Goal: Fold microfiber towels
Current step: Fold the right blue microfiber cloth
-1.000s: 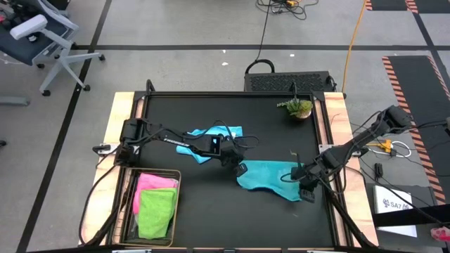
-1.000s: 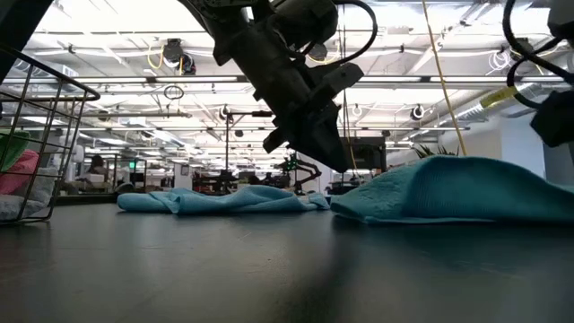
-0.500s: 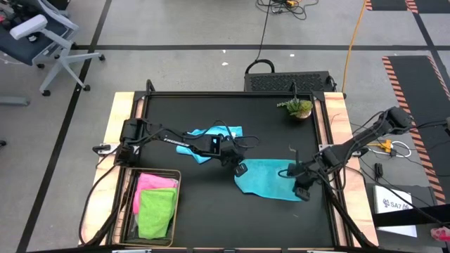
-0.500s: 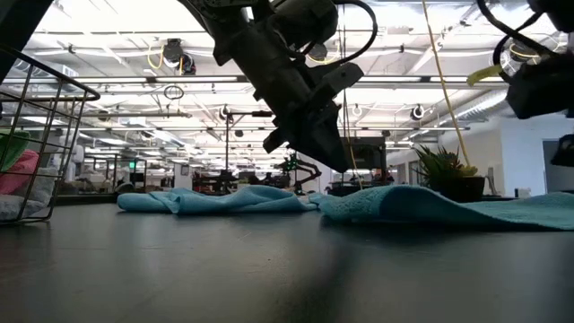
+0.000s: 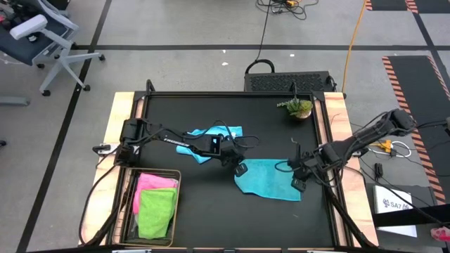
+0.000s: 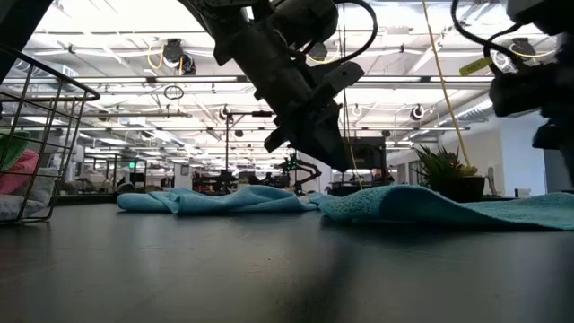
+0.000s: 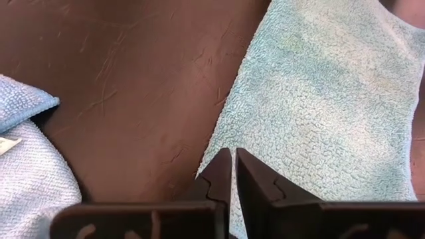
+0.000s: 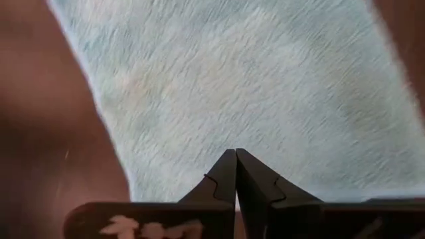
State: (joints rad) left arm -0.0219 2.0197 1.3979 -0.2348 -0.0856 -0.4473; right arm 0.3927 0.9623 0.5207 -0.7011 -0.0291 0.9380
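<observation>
Item 1: teal towel (image 5: 268, 179), flat on surface, soft, limp; take by corners. Left gripper (image 5: 240, 169), right gripper (image 5: 296, 184): jaws together, empty.

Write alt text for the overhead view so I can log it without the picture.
Seen from above, a teal towel lies on the black table between the left gripper at its left corner and the right gripper at its right edge. A light blue towel lies behind; pink and green towels fill the wire basket.

light: even overhead | low view: backlit, ceiling glare | right wrist: motion-blurred
</observation>
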